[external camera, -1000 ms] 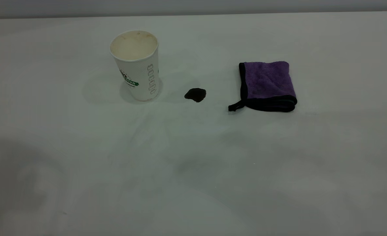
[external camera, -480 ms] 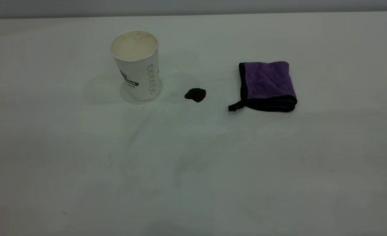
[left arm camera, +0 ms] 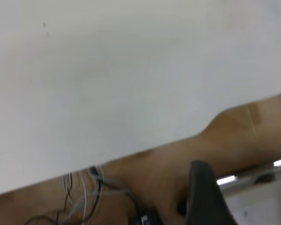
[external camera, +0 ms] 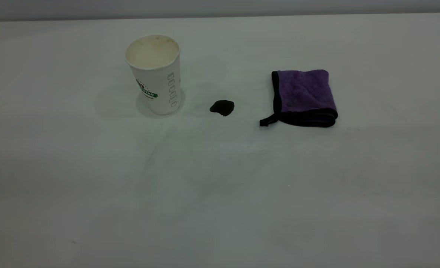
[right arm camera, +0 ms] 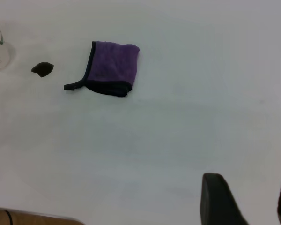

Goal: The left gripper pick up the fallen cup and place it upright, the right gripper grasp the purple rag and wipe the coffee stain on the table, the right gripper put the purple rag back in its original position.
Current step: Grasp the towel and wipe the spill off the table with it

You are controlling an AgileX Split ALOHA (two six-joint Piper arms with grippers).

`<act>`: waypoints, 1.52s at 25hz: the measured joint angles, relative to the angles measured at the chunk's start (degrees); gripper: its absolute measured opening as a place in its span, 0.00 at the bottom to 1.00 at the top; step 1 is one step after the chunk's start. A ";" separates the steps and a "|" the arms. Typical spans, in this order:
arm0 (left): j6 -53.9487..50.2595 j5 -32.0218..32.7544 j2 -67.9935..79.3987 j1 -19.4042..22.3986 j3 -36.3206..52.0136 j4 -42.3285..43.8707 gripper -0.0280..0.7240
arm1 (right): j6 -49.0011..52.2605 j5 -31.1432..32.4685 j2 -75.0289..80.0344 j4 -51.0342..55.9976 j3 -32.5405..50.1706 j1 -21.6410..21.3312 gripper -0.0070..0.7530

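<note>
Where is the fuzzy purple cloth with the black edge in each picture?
Exterior view: the folded purple plush rag with black edging lies flat on the white table, right of centre.
Left wrist view: not in it; only bare table and the floor past its edge show.
Right wrist view: the rag sits in the upper left part, far from the right gripper.
Shared landmark: the small dark brown coffee stain beside the rag's black loop.

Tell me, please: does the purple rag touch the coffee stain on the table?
Apart. The exterior view shows a strip of bare white table between the purple rag and the coffee stain; even the rag's black loop ends short of it.
</note>
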 joint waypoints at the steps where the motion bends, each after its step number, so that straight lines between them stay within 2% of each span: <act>1: 0.00 0.00 -1.50 0.08 0.00 0.00 0.70 | 0.00 0.00 0.00 0.00 0.00 0.00 0.46; 4: 0.00 0.17 -5.54 1.96 0.00 0.00 0.70 | 0.00 0.00 0.00 0.00 0.00 0.00 0.46; 9: 0.00 0.44 -11.76 9.81 0.00 0.00 0.70 | 0.00 0.00 0.00 0.00 0.00 0.00 0.46; 13: 0.00 0.69 -16.60 13.24 0.00 0.00 0.70 | 0.00 0.00 0.00 0.00 0.00 0.00 0.46; 28: 0.00 0.99 -19.27 12.90 0.00 0.00 0.70 | -0.95 -0.35 0.00 0.05 -0.20 0.00 0.46; 32: 0.00 1.02 -19.27 11.66 0.00 0.00 0.70 | -2.89 -1.18 5.49 0.51 -1.39 0.00 0.49; 38: 0.00 1.02 -19.27 11.52 0.00 0.00 0.70 | -9.98 -11.67 24.77 5.64 -6.00 0.00 0.62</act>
